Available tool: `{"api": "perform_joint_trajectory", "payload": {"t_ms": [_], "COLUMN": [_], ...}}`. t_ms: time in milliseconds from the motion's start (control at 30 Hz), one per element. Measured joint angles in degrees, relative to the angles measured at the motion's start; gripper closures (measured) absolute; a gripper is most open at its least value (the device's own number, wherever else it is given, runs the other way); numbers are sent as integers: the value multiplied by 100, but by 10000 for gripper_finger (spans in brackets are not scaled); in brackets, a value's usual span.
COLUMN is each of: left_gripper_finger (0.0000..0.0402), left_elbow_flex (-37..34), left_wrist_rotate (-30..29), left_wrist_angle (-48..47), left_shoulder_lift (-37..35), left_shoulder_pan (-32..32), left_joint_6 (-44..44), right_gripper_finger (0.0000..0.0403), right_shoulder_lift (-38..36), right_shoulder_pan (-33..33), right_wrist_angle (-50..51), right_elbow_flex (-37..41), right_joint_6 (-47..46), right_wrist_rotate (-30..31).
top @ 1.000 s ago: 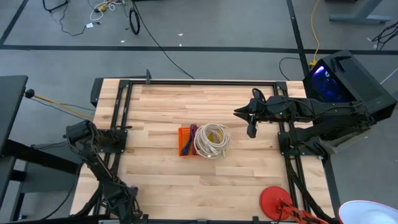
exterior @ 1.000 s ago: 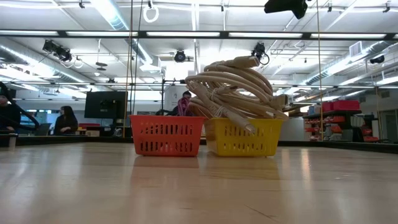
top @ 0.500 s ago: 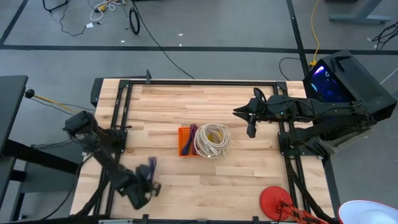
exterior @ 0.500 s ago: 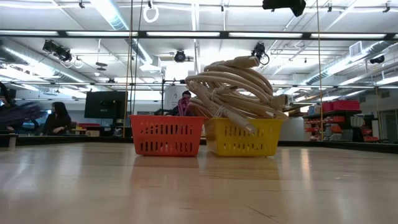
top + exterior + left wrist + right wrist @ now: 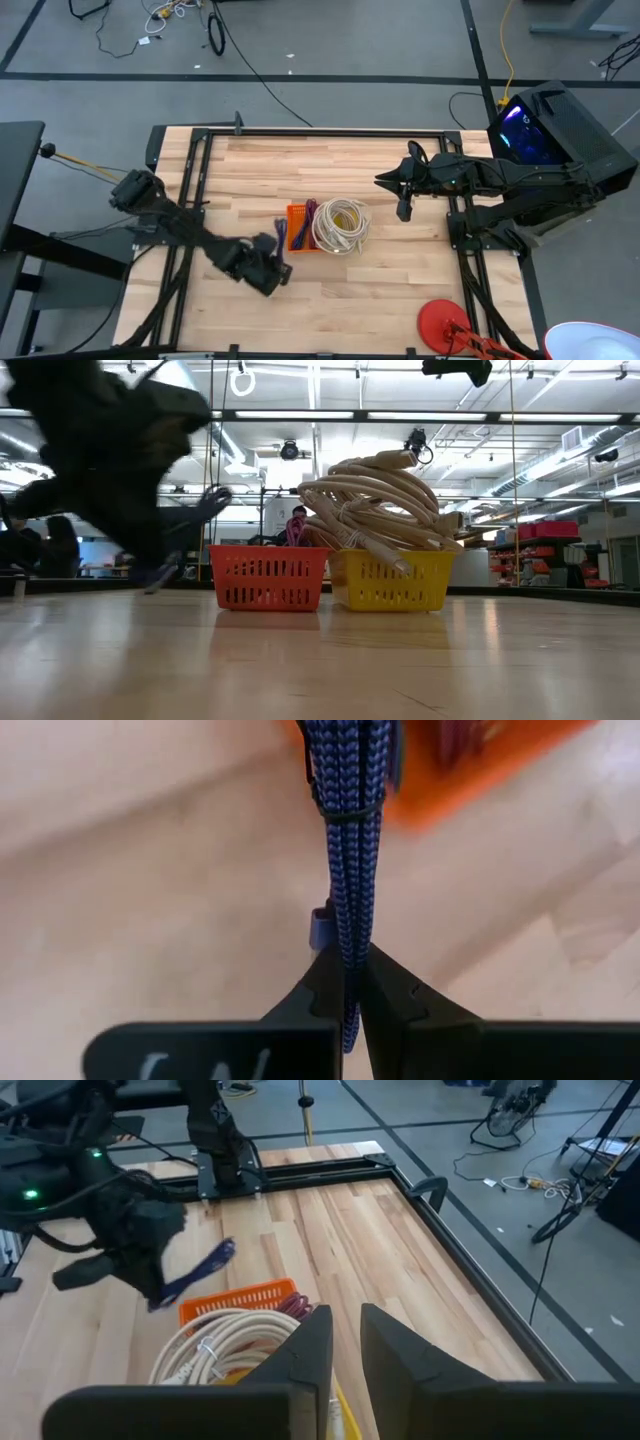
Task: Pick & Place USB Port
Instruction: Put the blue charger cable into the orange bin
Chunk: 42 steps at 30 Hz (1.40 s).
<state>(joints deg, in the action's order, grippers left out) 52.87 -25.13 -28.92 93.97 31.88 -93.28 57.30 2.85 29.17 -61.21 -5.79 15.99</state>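
Note:
My left gripper (image 5: 268, 262) is shut on a blue braided cable bundle (image 5: 282, 233), just on the near-left side of the orange basket (image 5: 297, 228). In the low view the gripper (image 5: 150, 545) is a dark blur and the blue cable (image 5: 195, 520) hangs in the air left of the orange basket (image 5: 268, 576). A yellow basket (image 5: 390, 580) beside it is heaped with coiled white cables (image 5: 341, 225). My right gripper (image 5: 403, 208) hovers open above the table, right of the baskets, holding nothing. My left gripper pinches the blue cable bundle between its two fingers (image 5: 322, 982) at one end (image 5: 347, 970). The bundle runs out ahead, along the fingers, bound by a thin tie (image 5: 345, 812). It is lifted clear of the table, its free end toward the orange basket (image 5: 470, 780).
Black frame rails (image 5: 195, 170) run along the table's left, far and right sides. A red disc (image 5: 443, 322) sits at the near-right corner. Bare wood lies on the near side of the baskets (image 5: 340, 300). People stand in the room behind (image 5: 55, 545).
My left arm has swung fast from the table's near-left corner toward the right and far side, up to the orange basket, carrying the blue cable bundle clear of the table. The right arm has kept still.

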Motion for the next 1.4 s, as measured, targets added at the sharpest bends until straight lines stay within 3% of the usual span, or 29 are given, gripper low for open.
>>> {"api": "perform_joint_trajectory", "payload": {"t_ms": [400, 767, 1400], "left_gripper_finger": [387, 387, 387], "left_elbow_flex": [298, 309, 309], "left_wrist_rotate": [514, 374, 588], "left_wrist_angle": [76, -47, 431], "left_shoulder_lift": [-340, -999, -1023], "left_shoulder_pan": [-1076, -1446, -1736], "left_joint_6": [1881, 2319, 3101], "right_gripper_finger": [342, 342, 342], "right_shoulder_lift": [0, 0, 0], "right_shoulder_pan": [0, -1, -4], "right_wrist_angle": [8, 45, 35], "right_elbow_flex": [0, 0, 0], "right_joint_6": [-103, -77, -37], "right_wrist_rotate": [0, 1, 348]}}
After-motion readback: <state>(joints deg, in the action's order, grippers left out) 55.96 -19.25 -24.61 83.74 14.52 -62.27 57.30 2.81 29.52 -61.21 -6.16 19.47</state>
